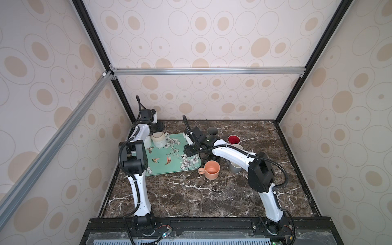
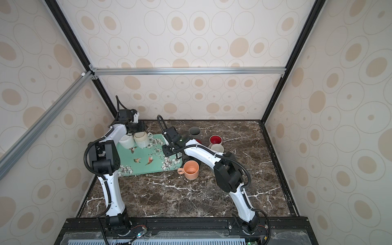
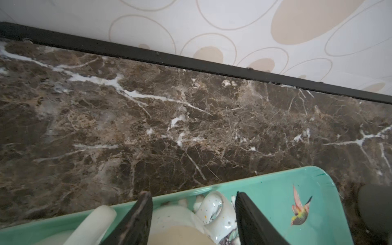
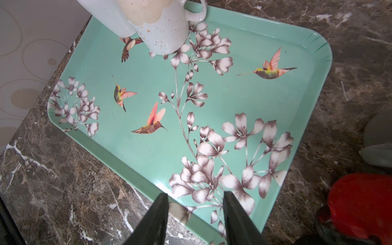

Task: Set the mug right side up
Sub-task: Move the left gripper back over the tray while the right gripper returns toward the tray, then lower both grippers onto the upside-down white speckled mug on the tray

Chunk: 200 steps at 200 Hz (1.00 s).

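The mug [image 1: 158,140] stands at the far left corner of the tray [image 1: 169,153], mouth down with its flat beige base uppermost, so its long axis is upright. Its handle [image 1: 167,134] is turned to the far right, away from a plain white mug [image 1: 147,143] set just beside it.

The left gripper [image 3: 192,194] is held directly above the mug, pointing down. Its jaws are set partly apart, with the base and handle seen between them in the left wrist view. Whether the pads are already pressed on the wall cannot be told, as that contact falls at the picture's edge.

The right gripper [image 4: 195,194] is kept well apart from the mug, over the tray's right edge, its jaws moderately parted with nothing between them.

The left arm is therefore judged the nearer. The coming move is judged to turn on a grip across the upright wall, then a lift and a half turn, with the neighbouring mug spared.
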Motion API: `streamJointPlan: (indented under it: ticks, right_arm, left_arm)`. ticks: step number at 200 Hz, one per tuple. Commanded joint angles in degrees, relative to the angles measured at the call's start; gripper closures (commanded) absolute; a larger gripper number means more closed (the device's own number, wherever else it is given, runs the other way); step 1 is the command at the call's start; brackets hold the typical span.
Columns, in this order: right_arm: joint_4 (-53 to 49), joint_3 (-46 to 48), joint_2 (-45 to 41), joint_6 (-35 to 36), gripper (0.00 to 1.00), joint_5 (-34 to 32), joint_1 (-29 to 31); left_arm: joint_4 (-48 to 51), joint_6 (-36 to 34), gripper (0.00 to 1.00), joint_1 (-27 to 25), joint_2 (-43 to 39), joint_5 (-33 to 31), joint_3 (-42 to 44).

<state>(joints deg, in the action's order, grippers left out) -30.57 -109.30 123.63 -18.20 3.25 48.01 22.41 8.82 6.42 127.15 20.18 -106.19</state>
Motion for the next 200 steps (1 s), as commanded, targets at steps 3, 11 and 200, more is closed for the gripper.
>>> streamJointPlan:
  ticks: [3, 11, 200]
  right_arm:
    - [-0.6, -1.4, 0.8, 1.1, 0.54, 0.9, -0.4]
    - [-0.6, -1.4, 0.7, 1.4, 0.54, 1.1, -0.5]
    - [-5.0, -28.9, 20.9, 10.8, 0.61, 7.9, -9.0]
  left_arm:
    - [1.6, -2.7, 0.39, 0.1, -2.1, 4.3, 2.1]
    - [1.6, -2.8, 0.4, -0.1, -2.7, 5.4, 3.0]
    - [-4.8, 0.4, 0.46, -5.4, -26.3, 16.0, 27.3]
